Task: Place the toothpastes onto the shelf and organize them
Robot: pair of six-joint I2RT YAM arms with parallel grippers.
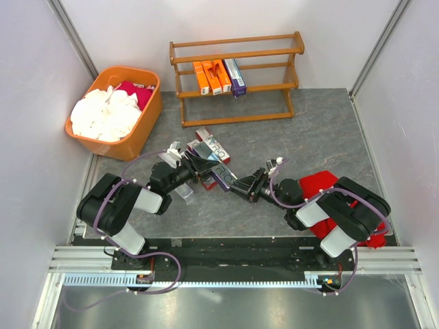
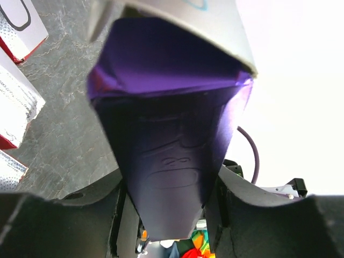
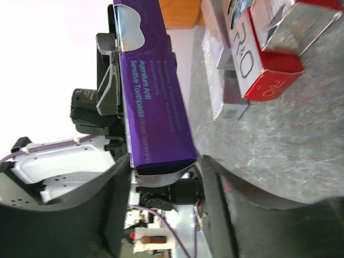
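Note:
A purple toothpaste carton [image 1: 218, 173] hangs between both arms at the table's middle. My left gripper [image 1: 197, 164] is shut on one end of it; in the left wrist view the purple carton [image 2: 166, 134] fills the space between the left gripper's [image 2: 169, 215] dark fingers. The other end of the carton [image 3: 153, 102] sits in my right gripper [image 3: 164, 177], with both fingers still open around it. More toothpastes [image 1: 206, 142], red-and-silver and grey, lie in a loose pile just behind. On the wooden shelf [image 1: 236, 44] the middle tier holds orange cartons [image 1: 209, 77] and a purple one [image 1: 235, 75].
An orange tub [image 1: 147, 130] with white and pink cloths stands at the back left. A red cloth [image 1: 322, 184] lies under the right arm. Red-and-silver cartons [image 3: 263, 64] lie on the grey tabletop close to the right gripper [image 1: 236, 184]. White walls close in both sides.

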